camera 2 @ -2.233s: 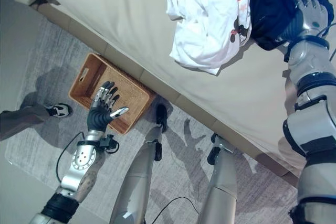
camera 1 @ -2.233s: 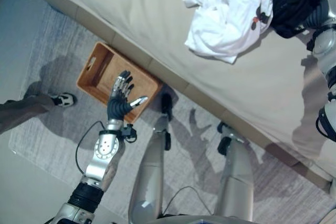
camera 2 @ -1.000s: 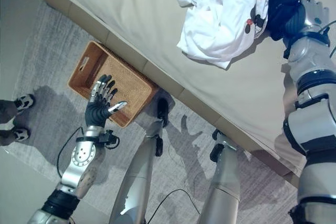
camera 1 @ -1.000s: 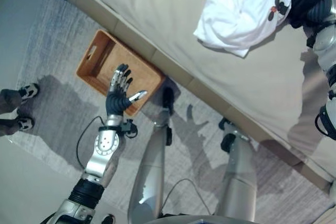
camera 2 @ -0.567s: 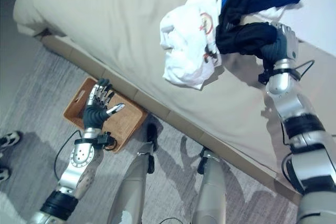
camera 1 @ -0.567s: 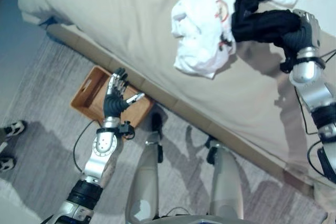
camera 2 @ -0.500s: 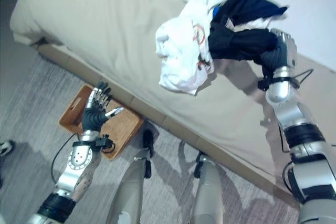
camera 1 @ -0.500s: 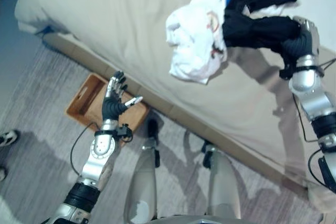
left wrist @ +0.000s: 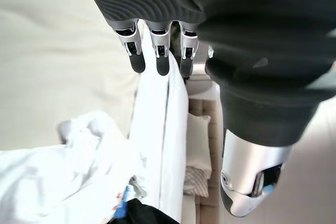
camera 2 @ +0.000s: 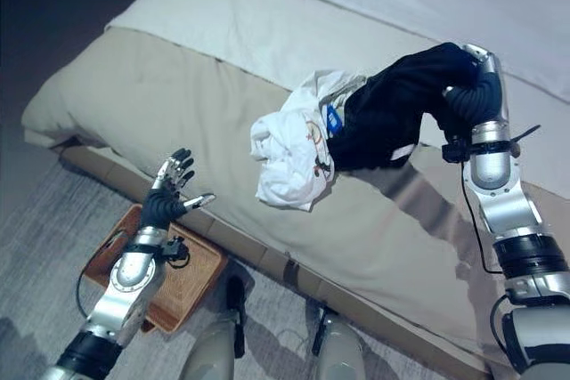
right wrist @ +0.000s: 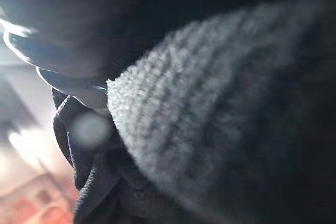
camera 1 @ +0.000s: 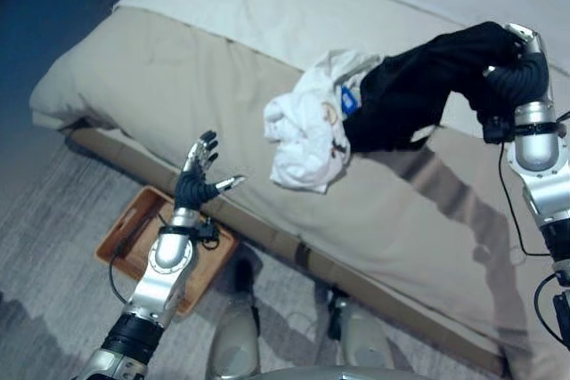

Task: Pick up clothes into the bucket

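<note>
Beige bed (camera 1: 178,95) spans the scene, grey rug below. Dark garment (camera 1: 419,86) hangs lifted over the bed, bunched in my right robot hand (camera 1: 521,51), fingers curled round it; its lower end touches the white garment (camera 1: 307,135) on the bed. Wicker bucket (camera 1: 120,238) sits on the rug by the bed edge. My left robot hand (camera 1: 198,182) hovers above it, fingers spread, empty. Judgement: lift the dark cloth clear of the white one before swinging toward the bucket.
</note>
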Robot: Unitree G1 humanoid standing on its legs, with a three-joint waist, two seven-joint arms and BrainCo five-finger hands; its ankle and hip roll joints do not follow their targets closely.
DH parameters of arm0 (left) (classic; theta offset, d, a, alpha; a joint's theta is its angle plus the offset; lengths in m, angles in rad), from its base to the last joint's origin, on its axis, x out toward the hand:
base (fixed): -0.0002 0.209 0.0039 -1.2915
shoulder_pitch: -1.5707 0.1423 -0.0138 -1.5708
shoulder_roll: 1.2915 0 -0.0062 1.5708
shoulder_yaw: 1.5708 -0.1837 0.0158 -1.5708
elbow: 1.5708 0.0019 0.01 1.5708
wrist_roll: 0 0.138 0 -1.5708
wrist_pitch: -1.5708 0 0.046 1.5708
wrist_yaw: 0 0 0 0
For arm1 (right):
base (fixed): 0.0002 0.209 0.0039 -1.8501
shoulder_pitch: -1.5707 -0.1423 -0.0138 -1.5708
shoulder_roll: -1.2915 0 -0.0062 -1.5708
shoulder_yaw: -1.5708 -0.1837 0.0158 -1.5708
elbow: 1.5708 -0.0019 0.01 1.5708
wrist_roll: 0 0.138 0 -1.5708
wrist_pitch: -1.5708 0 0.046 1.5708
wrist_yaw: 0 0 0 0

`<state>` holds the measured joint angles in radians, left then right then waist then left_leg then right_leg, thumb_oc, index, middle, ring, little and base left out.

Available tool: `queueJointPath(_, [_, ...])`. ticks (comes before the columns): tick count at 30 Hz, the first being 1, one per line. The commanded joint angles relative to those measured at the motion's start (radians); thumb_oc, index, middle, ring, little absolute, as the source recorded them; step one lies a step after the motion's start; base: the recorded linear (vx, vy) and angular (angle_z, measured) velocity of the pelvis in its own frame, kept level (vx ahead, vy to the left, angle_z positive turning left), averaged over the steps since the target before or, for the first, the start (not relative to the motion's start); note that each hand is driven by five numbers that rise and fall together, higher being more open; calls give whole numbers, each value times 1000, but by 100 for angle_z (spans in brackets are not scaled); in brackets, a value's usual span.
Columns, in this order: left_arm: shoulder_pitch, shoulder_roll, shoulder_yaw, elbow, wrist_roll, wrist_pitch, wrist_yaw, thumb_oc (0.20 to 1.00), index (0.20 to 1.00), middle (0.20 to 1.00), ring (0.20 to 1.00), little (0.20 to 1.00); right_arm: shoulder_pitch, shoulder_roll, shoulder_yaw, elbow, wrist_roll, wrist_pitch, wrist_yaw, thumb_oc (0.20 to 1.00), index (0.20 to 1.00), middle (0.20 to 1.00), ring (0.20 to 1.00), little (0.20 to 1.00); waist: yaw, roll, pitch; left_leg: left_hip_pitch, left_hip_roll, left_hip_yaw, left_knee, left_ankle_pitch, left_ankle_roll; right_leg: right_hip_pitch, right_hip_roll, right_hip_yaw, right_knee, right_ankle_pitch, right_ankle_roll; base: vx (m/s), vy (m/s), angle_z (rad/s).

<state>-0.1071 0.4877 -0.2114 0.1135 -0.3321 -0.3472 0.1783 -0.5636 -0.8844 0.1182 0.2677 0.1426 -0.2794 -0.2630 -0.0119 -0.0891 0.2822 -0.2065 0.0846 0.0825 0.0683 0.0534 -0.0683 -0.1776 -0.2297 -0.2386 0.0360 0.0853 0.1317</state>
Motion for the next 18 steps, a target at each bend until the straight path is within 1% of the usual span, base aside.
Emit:
queueJointPath(1, [-19, 22, 3, -20, 51, -35, -13, 1000, 1000, 1000, 1000, 1000, -39, -48, -39, -97, 119, -98, 40, 200, 200, 200, 200, 200, -3, -30, -138, 42, 37, 16, 25, -48, -23, 36, -31, 13, 7, 52, 80, 132, -2, -15])
queueJointPath(2, [-51, 31, -9, -27, 58, -31, -19, 1000, 1000, 1000, 1000, 1000, -59, -46, -21, -120, 174, -100, 75, 200, 200, 200, 200, 200, -6, -35, -167, 75, 40, 30, 9, -51, -25, 57, -24, 15, -9, 51, 80, 71, -2, -14])
queueJointPath(3, [-51, 31, -8, -27, 58, -31, -19, 1000, 1000, 1000, 1000, 1000, -60, -47, -20, -119, 177, -100, 77, 200, 200, 200, 200, 200, -5, -34, -166, 78, 41, 32, 7, -51, -25, 59, -23, 16, -11, 51, 80, 102, -3, -18])
queueJointPath(6, [-122, 29, -49, -28, 75, -16, -36, 1000, 1000, 1000, 1000, 1000, -113, -53, 21, -139, 270, -91, 128, 200, 200, 200, 200, 200, -16, -43, -213, 129, 47, 53, -16, -56, -29, 93, -16, 23, -28, 49, 81, 80, -6, -14])
queueJointPath(7, [-123, 29, -49, -27, 75, -17, -35, 1000, 1000, 1000, 1000, 1000, -113, -53, 21, -139, 271, -91, 129, 200, 200, 200, 200, 200, -15, -43, -210, 134, 47, 54, -19, -55, -29, 96, -15, 23, -29, 49, 81, 75, -1, -15])
queueJointPath(8, [-150, 29, -68, -24, 84, -12, -43, 1000, 1000, 1000, 1000, 1000, -123, -48, 30, -152, 307, -88, 154, 200, 200, 200, 200, 200, -18, -43, -221, 145, 49, 59, -26, -54, -30, 104, -13, 25, -31, 48, 81, 75, 0, -13])
queueJointPath(9, [-210, 24, -106, -14, 98, -2, -45, 1000, 1000, 1000, 1000, 1000, -139, -37, 52, -168, 364, -83, 187, 200, 200, 200, 200, 200, -27, -46, -240, 163, 50, 63, -34, -56, -31, 115, -10, 28, -34, 47, 81, 92, -4, -7])
queueJointPath(11, [-244, 13, -126, -3, 89, 0, -47, 1000, 1000, 1000, 1000, 1000, -149, -35, 65, -185, 389, -76, 208, 200, 200, 200, 200, 200, -29, -47, -243, 174, 50, 68, -36, -58, -31, 123, -9, 28, -34, 45, 81, 63, -9, -3])
queueJointPath(12, [-300, -19, -174, 31, 58, 14, -59, 1000, 1000, 1000, 1000, 1000, -161, -27, 94, -206, 418, -63, 232, 200, 200, 200, 200, 200, -39, -48, -258, 186, 49, 70, -35, -60, -31, 133, -6, 33, -32, 42, 79, 63, -5, -8])
queueJointPath(13, [-329, -33, -203, 46, 27, 22, -78, 1000, 1000, 1000, 1000, 1000, -168, -22, 109, -208, 436, -57, 244, 200, 200, 200, 200, 200, -43, -47, -262, 195, 50, 73, -35, -62, -30, 140, -5, 36, -32, 40, 78, 63, -5, -5])
queueJointPath(14, [-331, -34, -203, 49, 25, 21, -79, 1000, 1000, 1000, 1000, 1000, -169, -23, 109, -207, 437, -57, 244, 200, 200, 200, 200, 200, -42, -46, -261, 196, 50, 73, -36, -62, -31, 141, -5, 36, -32, 40, 78, 36, 6, -3])
queueJointPath(15, [-358, -44, -236, 62, -8, 35, -107, 1000, 1000, 1000, 1000, 1000, -178, -18, 128, -211, 451, -51, 258, 200, 200, 200, 200, 200, -46, -45, -267, 203, 51, 76, -37, -62, -30, 146, -4, 36, -32, 39, 78, 0, 0, 0])
queueJointPath(17, [-400, -61, -271, 88, -30, 47, -120, 1000, 1000, 1000, 1000, 1000, -182, -5, 151, -215, 465, -37, 276, 200, 200, 200, 200, 200, -48, -41, -272, 215, 52, 80, -39, -64, -30, 157, -2, 39, -36, 39, 79, 31, 3, -9])
queueJointPath(18, [-415, -75, -298, 110, -67, 64, -143, 1000, 1000, 1000, 1000, 1000, -190, 2, 171, -225, 473, -27, 285, 200, 200, 200, 200, 200, -52, -40, -277, 219, 51, 82, -37, -66, -29, 159, -1, 40, -36, 39, 79, 40, 2, -18])
